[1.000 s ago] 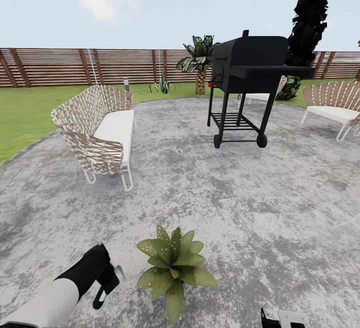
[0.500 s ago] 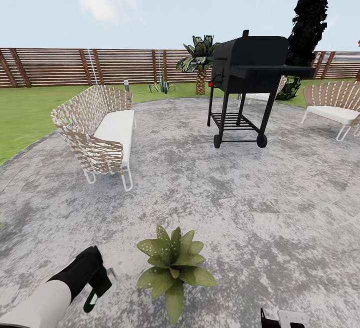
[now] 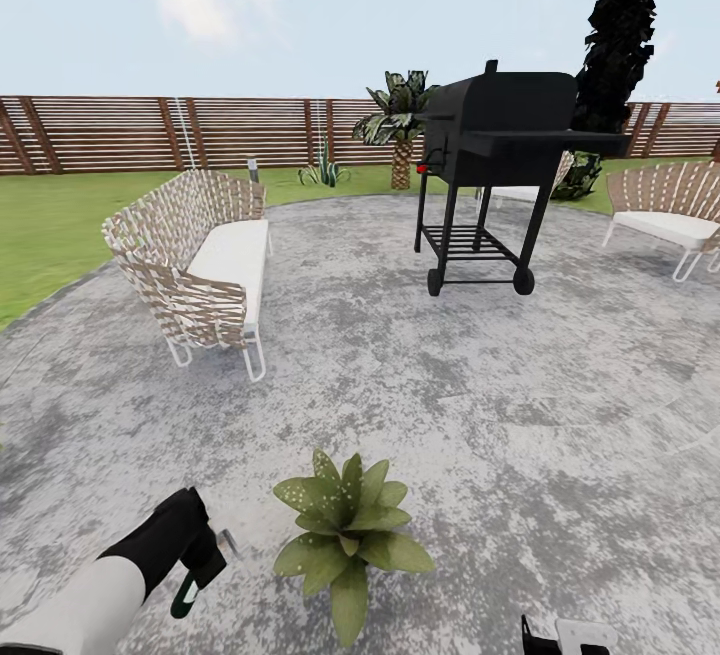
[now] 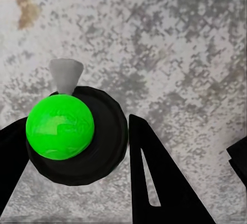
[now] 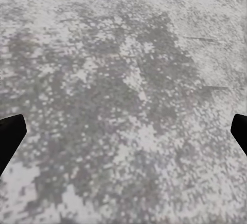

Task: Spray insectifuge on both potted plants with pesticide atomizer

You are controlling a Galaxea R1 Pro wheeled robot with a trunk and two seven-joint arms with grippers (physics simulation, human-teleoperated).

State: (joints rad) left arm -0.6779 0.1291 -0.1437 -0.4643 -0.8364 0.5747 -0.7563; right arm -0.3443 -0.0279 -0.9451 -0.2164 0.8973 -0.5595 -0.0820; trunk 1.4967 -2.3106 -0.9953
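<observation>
The left hand (image 3: 200, 575) grips the pesticide atomizer (image 3: 186, 590) beside the potted plant (image 3: 347, 535); its nozzle, seemingly off-aim, should swing over the leaves before triggering. Right hand (image 5: 123, 131) spread wide.

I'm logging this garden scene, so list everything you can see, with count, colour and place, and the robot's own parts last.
plant: one, speckled green, on the patio near the robot, beside the left pincer.
atomizer: one, dark bottle seen end-on, bright green, with a grey trigger, between the left pincer's fingers.
patio: one, mottled grey stone, underfoot.
bench: one, woven tan with white cushion, patio's left.
chair: one, woven with white seat, far right.
grill: one, black, wheeled, mid-patio.
palm: one, green, behind the grill.
lamp: one, grey, behind the bench.
fence: one, brown slats, along the back.
lawn: green, left.
tree: one, dark, far right.
left pincer: black, shut on the atomizer.
right pincer: black, open, over bare patio.
</observation>
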